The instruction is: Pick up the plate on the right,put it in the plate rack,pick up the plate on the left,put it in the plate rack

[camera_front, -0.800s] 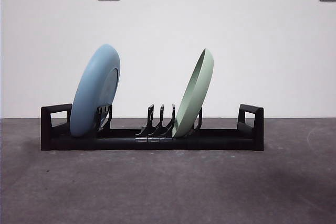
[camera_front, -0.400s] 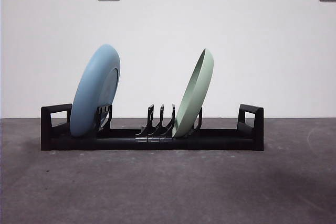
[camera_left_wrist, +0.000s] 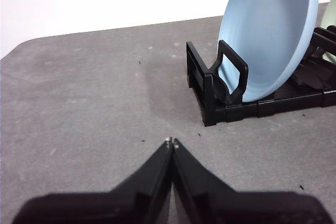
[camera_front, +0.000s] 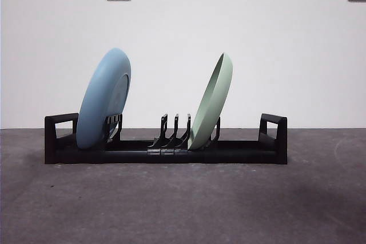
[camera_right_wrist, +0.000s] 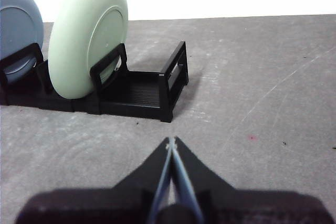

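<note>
Black plastic plate rack (camera_front: 166, 151), matt smooth plates, rough grey table (camera_front: 183, 204)

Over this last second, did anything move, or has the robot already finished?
Nothing visibly changed. The blue plate and the green plate lean in the plate rack just as before, and no arm shows in the front view. Both grippers, left and right, are shut, apart from the rack.

Long low black plate rack (camera_front: 229, 152) on grey table (camera_front: 183, 204), squared loop handle each end. Blue plate (camera_front: 104, 98) standing on edge near left end, leaning right. Green plate (camera_front: 212, 102) on edge right of centre dividers, same lean. Plates well apart.
</note>
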